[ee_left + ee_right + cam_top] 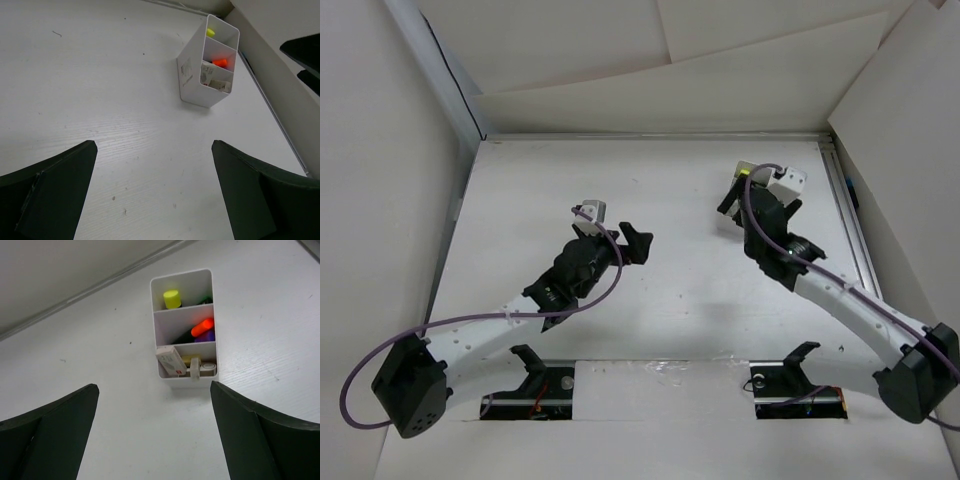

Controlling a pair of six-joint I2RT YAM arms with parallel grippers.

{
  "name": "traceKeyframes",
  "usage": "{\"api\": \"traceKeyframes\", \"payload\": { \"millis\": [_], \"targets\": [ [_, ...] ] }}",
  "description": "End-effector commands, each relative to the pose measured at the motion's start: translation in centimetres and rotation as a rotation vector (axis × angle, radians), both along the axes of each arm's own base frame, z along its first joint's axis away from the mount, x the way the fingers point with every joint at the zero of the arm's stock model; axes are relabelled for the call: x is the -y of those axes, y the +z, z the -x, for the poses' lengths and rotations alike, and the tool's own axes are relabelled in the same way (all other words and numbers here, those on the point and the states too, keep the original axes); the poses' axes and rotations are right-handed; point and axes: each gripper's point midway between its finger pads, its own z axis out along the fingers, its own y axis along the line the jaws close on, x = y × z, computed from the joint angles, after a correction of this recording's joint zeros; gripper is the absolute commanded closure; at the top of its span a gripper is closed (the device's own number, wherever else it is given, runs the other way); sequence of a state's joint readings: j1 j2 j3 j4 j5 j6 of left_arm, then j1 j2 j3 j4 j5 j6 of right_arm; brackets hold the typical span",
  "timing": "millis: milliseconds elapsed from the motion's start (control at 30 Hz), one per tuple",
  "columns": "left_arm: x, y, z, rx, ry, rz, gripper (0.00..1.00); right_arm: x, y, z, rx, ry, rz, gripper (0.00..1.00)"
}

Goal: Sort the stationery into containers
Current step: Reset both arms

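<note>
White tub point(180, 381), upright (three bays) — stationery point(202, 327) inside

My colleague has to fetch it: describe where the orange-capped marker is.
On the white table stands a small three-compartment white tub. The marker sits in its middle compartment, its orange cap unlike the yellow cap next door.

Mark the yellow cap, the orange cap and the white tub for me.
yellow cap point(172, 298), right wrist view, its top face.
orange cap point(202, 327), right wrist view, its rounded end.
white tub point(182, 382), right wrist view, near end wall.
</note>
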State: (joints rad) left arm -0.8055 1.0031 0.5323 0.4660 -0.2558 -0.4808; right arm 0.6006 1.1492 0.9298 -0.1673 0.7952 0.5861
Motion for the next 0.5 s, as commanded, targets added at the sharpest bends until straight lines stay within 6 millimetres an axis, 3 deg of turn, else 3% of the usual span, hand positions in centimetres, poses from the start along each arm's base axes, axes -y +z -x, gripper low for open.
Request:
{"api": "traceKeyframes", "payload": {
  "millis": [0, 167, 467],
  "targets": [
    [0.2, 0.6, -0.2, -0.011, 0.023, 0.044, 0.00, -1.3, -0.9, 1.6, -0.005, 0.103, -0.022, 0.00],
    [-0.7, 0.3, -0.4, -0.014, 0.054, 0.049, 0.00, -2.1, -1.3, 4.1, 0.009, 0.170, -0.054, 0.00],
    [-0.3, 0.1, 0.1, -0.017, -0.003, 0.061, 0.00, -0.5, -2.5, 6.6, -0.022, 0.161, -0.089, 0.00]
  ]
}}
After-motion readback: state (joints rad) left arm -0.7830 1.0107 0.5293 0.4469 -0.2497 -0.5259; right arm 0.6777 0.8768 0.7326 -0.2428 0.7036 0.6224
